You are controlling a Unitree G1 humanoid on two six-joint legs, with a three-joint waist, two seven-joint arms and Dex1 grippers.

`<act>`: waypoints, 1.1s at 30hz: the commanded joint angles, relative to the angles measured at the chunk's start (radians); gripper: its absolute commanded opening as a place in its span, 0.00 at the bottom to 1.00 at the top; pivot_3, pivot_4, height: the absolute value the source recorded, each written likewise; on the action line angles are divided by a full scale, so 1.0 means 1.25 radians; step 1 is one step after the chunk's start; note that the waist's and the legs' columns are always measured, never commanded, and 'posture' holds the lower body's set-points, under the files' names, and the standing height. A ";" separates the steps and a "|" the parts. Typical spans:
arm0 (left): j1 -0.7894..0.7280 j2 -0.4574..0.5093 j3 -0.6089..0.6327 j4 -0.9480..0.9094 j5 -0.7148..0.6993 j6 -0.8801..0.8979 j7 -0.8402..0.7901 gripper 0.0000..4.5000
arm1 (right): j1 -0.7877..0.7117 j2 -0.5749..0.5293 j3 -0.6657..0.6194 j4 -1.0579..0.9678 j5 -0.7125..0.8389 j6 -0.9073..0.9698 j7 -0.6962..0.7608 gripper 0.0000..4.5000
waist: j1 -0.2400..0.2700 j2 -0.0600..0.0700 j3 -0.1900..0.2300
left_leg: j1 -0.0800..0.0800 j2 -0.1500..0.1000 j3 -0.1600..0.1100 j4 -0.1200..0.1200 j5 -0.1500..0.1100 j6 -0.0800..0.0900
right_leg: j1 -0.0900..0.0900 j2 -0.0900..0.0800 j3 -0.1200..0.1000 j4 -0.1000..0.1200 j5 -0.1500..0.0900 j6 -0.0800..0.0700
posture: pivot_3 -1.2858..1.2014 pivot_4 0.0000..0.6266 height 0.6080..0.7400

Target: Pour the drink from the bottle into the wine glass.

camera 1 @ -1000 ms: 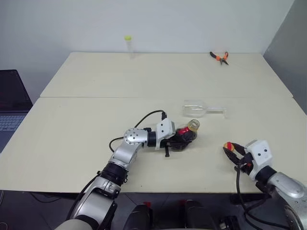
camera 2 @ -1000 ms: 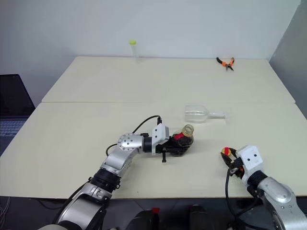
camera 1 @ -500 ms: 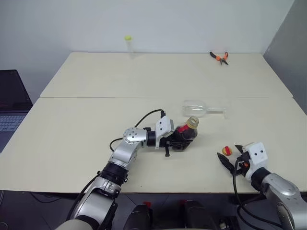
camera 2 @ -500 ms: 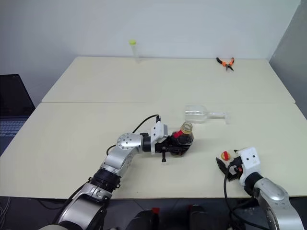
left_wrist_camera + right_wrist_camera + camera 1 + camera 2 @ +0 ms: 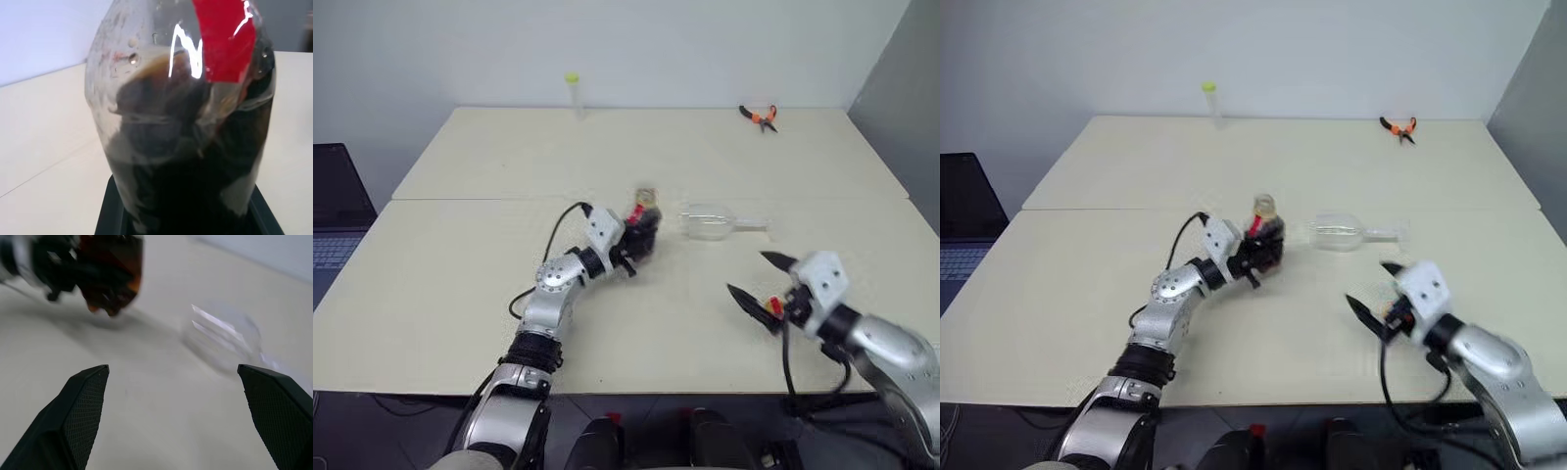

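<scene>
Bottle point(image 5: 1266, 233), uncapped, pinched upright by left gripper point(image 5: 1252, 253); glass point(image 5: 1337, 233) lies toppled ahead of spread right gripper point(image 5: 1366, 291). Tilting now would spill.

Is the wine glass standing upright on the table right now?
No, the wine glass lies on its side on the table, its stem pointing away from the bottle.

Orange pliers point(image 5: 759, 116) and a capped tube point(image 5: 573, 93) (upright) on the table's point(image 5: 460, 255) far edge.
</scene>
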 commanded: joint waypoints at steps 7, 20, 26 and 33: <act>-0.113 0.068 0.147 0.235 0.000 -0.147 0.170 0.18 | -0.184 0.069 0.142 0.087 -0.030 0.047 -0.011 1.00 | 0.005 -0.003 0.001 | -0.002 -0.002 0.001 0.002 0.002 -0.003 | -0.001 -0.002 0.000 -0.001 0.000 0.000 | 0.52 0.24 1.00; -0.178 0.104 0.177 0.448 0.032 -0.230 0.269 0.18 | -0.220 0.094 0.170 0.122 -0.046 0.013 0.021 1.00 | 0.001 -0.003 0.001 | -0.002 -0.002 0.000 0.001 0.001 -0.002 | -0.002 -0.002 0.000 0.000 0.000 0.000 | 0.52 0.24 1.00; -0.151 0.092 0.177 0.448 0.028 -0.239 0.263 0.53 | -0.217 0.097 0.171 0.123 -0.052 0.008 0.025 1.00 | -0.001 -0.003 0.001 | -0.001 -0.001 0.000 0.000 0.001 -0.002 | -0.002 -0.001 0.000 0.001 0.000 0.000 | 0.52 0.24 1.00; -0.108 0.076 0.180 0.396 0.011 -0.236 0.236 1.00 | -0.218 0.105 0.169 0.124 -0.062 0.008 0.030 1.00 | 0.000 -0.003 0.001 | -0.001 -0.002 0.000 0.001 0.001 -0.002 | -0.002 -0.002 0.000 0.001 0.000 0.000 | 0.52 0.24 1.00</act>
